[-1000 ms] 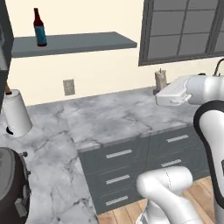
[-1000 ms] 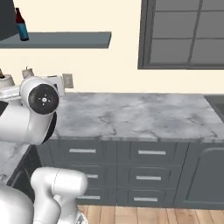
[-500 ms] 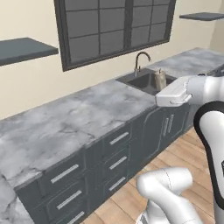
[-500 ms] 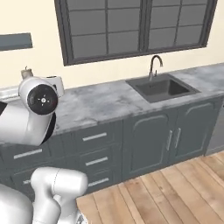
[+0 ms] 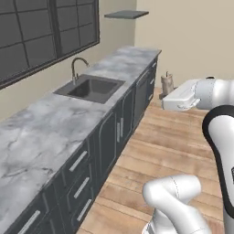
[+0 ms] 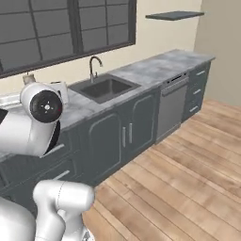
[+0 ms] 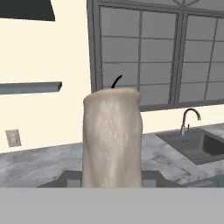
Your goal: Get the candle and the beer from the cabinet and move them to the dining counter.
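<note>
The candle [image 7: 112, 138] stands upright between the fingers; behind it the countertop [image 7: 39, 164], the sink [image 7: 194, 144] to its right.

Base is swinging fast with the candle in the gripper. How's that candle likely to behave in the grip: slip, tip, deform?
The candle looks stiff: a short, solid cylinder standing upright. Its rough, mottled surface probably grips fairly well. The gripper holds it low, near its base, so it might lean under hard turns.

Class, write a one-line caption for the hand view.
Gripper shut on the upright candle, sink and window behind.
</note>
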You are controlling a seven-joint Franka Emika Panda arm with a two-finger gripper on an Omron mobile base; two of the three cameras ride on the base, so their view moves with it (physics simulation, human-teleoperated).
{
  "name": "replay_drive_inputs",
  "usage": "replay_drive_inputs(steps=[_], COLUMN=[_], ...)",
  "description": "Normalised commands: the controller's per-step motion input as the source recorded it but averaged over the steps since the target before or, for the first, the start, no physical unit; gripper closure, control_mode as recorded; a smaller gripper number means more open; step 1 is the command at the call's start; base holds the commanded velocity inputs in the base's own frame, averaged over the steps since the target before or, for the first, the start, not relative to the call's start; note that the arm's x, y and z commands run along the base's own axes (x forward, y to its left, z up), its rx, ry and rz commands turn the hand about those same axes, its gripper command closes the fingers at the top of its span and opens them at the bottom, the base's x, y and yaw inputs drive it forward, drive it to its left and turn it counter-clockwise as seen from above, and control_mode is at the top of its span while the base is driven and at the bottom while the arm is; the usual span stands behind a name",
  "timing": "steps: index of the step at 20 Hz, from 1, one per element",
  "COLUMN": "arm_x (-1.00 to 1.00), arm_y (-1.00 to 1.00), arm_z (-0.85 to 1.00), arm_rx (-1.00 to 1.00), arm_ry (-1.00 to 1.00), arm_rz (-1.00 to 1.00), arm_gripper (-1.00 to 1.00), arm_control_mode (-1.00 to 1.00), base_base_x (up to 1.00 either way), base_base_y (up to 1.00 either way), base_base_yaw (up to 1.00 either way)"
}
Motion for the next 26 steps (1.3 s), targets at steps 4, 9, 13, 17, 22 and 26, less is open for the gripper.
replay_drive_inputs(steps=[4, 9, 13, 17, 22, 26], arm_x=[0.0, 0.0, 0.0, 0.0, 0.0, 0.0], arm_y=[0.0, 0.0, 0.0, 0.0, 0.0, 0.0], arm_z=[0.0, 0.0, 0.0, 0.0, 0.0, 0.0], arm_rx=[0.0, 0.0, 0.0, 0.0, 0.0, 0.0], arm_ry=[0.0, 0.0, 0.0, 0.0, 0.0, 0.0], arm_rz=[0.0, 0.0, 0.0, 0.0, 0.0, 0.0], arm_gripper=[1.0, 1.0, 1.0, 1.0, 1.0, 1.0], arm_control_mode=[1.0, 1.0, 1.0, 1.0, 1.0, 1.0], base_base_x=[0.22, 0.31, 0.58, 0.71, 0.49, 0.14], base_base_y=[-0.07, -0.14, -0.22, -0.46, -0.7, -0.81], base_base_yaw=[-0.67, -0.56, -0.28, -0.01, 0.0, 0.0])
